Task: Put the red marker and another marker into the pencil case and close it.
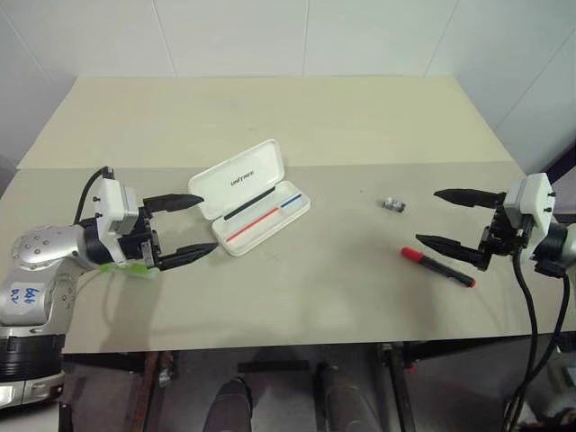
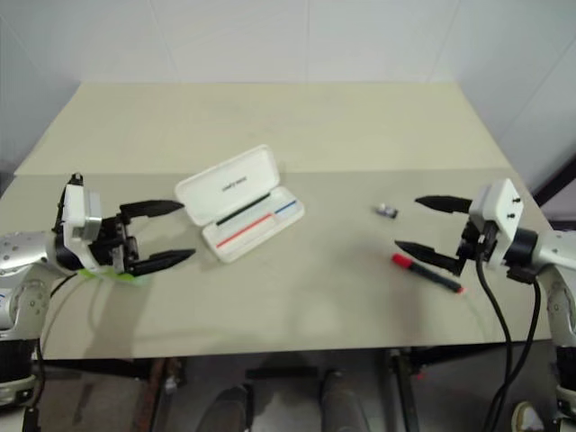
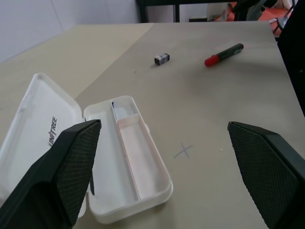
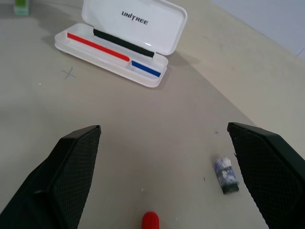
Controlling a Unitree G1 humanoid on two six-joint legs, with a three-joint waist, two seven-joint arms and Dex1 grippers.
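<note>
**Item: beige tabletop with open pencil case, two markers**

Surface: matte beige table (image 1: 297, 117), a seam running across it, against white walls.

Pencil case (image 1: 255, 196): white hard plastic, rounded corners, hinged lid raised, dark lettering on the lid; red, blue and black lines inside. It holds no marker.

Red marker (image 1: 438, 267): slim black barrel, red cap, flat on the table well right of the case.

Green marker (image 1: 125, 268): pale green, left of the case, mostly hidden under the left gripper.

Small blue-and-white patterned block (image 1: 391, 204): right of the case.

Left gripper (image 1: 190, 227): black textured fingers spread wide, empty, tips near the case.

Right gripper (image 1: 439, 218): spread wide, empty, beside the red marker.
</note>
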